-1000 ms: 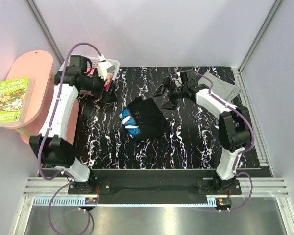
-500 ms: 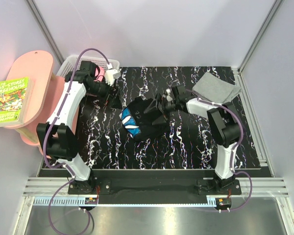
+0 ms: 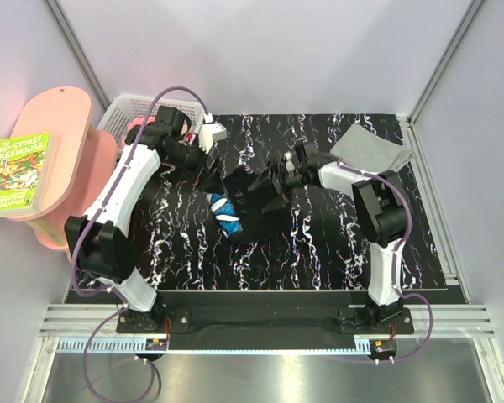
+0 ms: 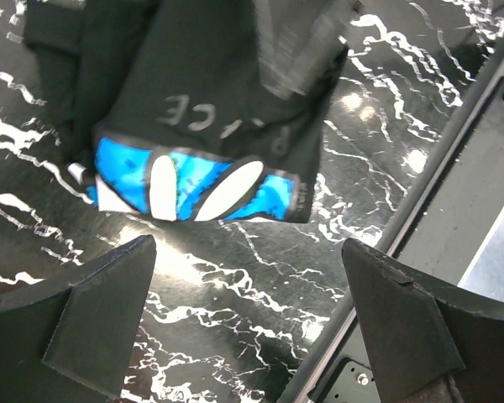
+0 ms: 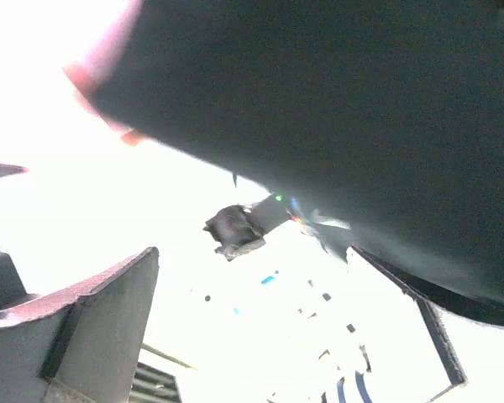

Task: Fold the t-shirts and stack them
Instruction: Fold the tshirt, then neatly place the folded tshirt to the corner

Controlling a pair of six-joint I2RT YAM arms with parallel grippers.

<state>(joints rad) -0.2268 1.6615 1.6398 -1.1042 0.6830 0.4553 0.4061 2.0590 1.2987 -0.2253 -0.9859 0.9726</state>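
A black t-shirt with a blue and white print lies crumpled mid-table. A light grey t-shirt lies folded at the back right. My left gripper hangs open at the black shirt's back left edge. In the left wrist view the shirt and its print lie ahead of the open left gripper, with only bare table between the fingers. My right gripper is open at the shirt's back right edge. In the glare-washed right wrist view, dark cloth sits close above the open right gripper.
A white basket with pink cloth stands at the back left corner. Beside it is a pink stand holding a book. The black marbled table ends at a metal rail in front; walls close in on the other sides.
My left gripper swung from the basket rightward to the black shirt. My right gripper moved a little toward the front at the black shirt's edge, which has bunched up.
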